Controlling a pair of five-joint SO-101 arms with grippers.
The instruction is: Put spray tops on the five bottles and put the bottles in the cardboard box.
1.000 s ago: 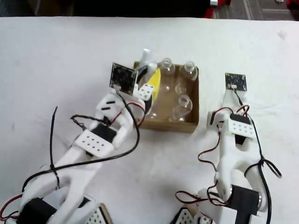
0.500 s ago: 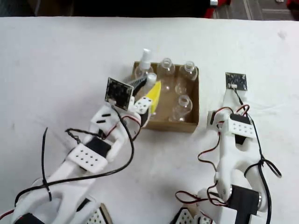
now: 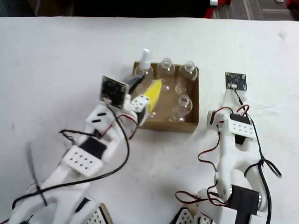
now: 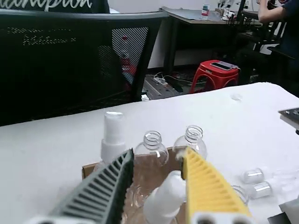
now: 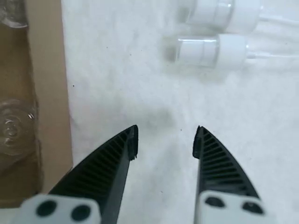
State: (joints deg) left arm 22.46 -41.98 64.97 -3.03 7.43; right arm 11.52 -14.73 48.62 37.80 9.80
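The nearer spray top [image 5: 210, 49] and the farther spray top [image 5: 224, 9] lie loose on the worktop [image 3: 70, 56], side by side and parallel, to the right of the cardboard box [image 3: 168, 125]. Each lies flat with its long axis running left to right. The clear cap is toward the box and the thin dip tube points right, away from it.

They sit just beyond the right gripper [image 5: 164, 140], which hangs low over the worktop with its fingers spread wide and nothing between them. The box wall is just to its left. The fingers open along the same left-right line as the tops, so closing as it stands would catch a top end to end. I judge the wrist must turn, after a short advance to the far side, to grip across the collar. The right arm is plainly the nearer one for this pick.

In the box three bottles stand upright with bare necks: the far middle bottle [image 3: 166, 65], the far right bottle [image 3: 188, 69] and the near right bottle [image 3: 183, 103]. A capped bottle [image 3: 145, 58] stands in the far left corner.

The left gripper [image 4: 158, 153] hangs over the box's left side, fingers apart, with a second sprayer head [image 4: 163, 200] between them. That head sits close to the yellow finger with a gap on the grey side, so it looks unclamped.
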